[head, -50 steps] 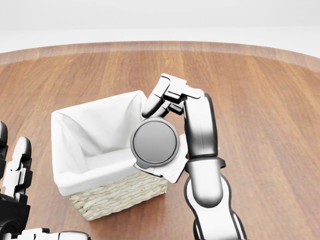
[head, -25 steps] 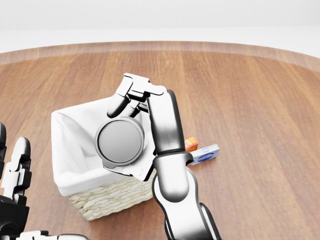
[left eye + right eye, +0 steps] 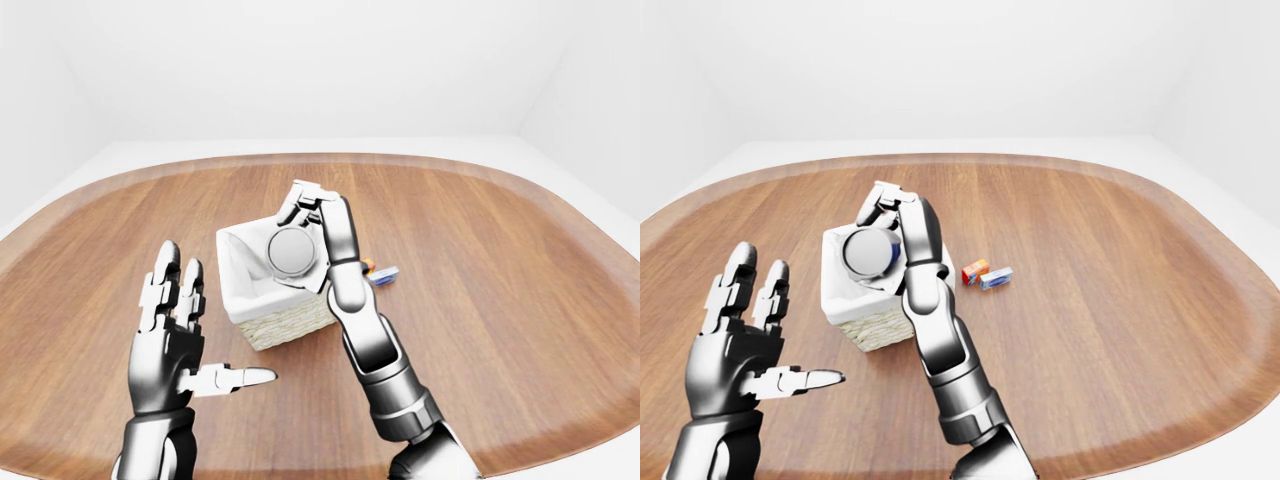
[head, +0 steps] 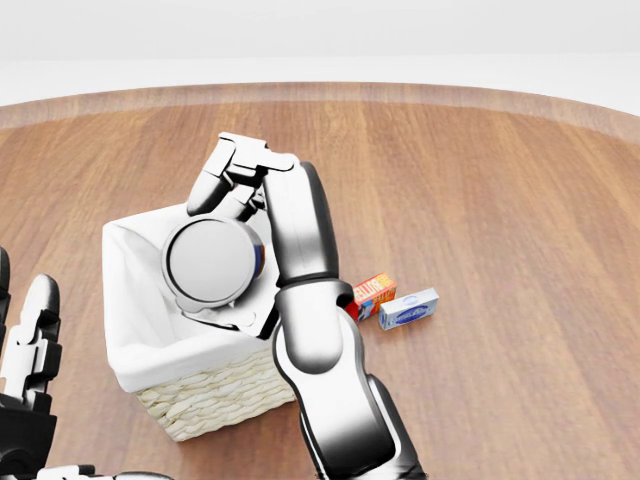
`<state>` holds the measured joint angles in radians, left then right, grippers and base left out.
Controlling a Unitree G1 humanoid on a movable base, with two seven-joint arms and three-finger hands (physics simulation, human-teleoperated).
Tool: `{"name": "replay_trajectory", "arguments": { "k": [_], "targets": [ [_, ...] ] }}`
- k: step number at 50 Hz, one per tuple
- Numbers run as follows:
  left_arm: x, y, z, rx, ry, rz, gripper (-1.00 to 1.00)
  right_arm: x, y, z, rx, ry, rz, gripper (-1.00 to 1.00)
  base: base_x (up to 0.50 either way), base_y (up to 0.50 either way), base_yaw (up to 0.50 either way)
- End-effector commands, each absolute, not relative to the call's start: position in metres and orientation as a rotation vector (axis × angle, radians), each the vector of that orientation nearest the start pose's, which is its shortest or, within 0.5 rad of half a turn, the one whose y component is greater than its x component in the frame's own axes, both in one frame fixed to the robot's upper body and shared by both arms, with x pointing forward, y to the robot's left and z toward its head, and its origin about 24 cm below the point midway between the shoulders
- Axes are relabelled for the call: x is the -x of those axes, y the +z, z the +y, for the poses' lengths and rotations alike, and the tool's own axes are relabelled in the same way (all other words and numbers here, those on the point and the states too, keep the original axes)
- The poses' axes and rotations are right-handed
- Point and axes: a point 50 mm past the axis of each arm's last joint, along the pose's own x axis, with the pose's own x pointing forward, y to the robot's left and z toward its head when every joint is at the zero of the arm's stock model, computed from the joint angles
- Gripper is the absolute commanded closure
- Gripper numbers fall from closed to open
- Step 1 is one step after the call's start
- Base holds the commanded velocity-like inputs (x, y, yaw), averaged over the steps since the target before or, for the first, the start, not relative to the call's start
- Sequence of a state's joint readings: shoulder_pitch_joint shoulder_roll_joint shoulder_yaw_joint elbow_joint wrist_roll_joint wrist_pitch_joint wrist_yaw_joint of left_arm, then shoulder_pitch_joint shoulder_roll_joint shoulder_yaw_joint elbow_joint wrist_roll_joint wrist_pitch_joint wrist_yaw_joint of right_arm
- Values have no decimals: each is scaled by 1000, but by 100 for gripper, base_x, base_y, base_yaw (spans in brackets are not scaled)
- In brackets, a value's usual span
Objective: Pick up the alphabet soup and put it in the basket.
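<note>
My right hand (image 4: pixel 235 195) is shut on the alphabet soup can (image 4: pixel 210 263), whose round grey lid faces the camera. It holds the can over the open top of the white-lined wicker basket (image 4: pixel 135 345), at the middle left of the head view. My left hand (image 3: pixel 175 330) is open, fingers spread, at the lower left of the left-eye view, apart from the basket. The inside of the basket under the can is hidden.
A small orange box (image 4: pixel 372 294) and a small blue-and-white box (image 4: pixel 408 309) lie on the brown wooden table (image 4: pixel 500 200) just right of the basket. The table's rounded rim (image 3: pixel 560 200) curves along the right of the eye views.
My right hand has carried the can leftward, from the basket's right rim to over its middle. The two small boxes came into sight behind the arm. The left hand stayed put.
</note>
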<state>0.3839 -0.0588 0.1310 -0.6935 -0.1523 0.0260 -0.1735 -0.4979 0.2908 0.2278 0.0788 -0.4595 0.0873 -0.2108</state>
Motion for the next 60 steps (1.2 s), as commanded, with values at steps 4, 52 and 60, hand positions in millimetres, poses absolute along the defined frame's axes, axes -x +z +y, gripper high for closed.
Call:
{"name": "replay_trajectory", "arguments": {
  "k": [4, 52, 60],
  "targets": [
    [-166, 123, 185, 79, 44, -324, -100, -336, 171, 11, 157, 94, -323, 100, 0, 0, 0],
    [-163, 125, 186, 85, 40, -329, -100, -365, 151, 34, 303, 53, -133, 100, 0, 0, 0],
    [-163, 126, 186, 85, 40, -330, -100, -364, 143, 35, 341, 41, -114, 100, 0, 0, 0]
  ]
}}
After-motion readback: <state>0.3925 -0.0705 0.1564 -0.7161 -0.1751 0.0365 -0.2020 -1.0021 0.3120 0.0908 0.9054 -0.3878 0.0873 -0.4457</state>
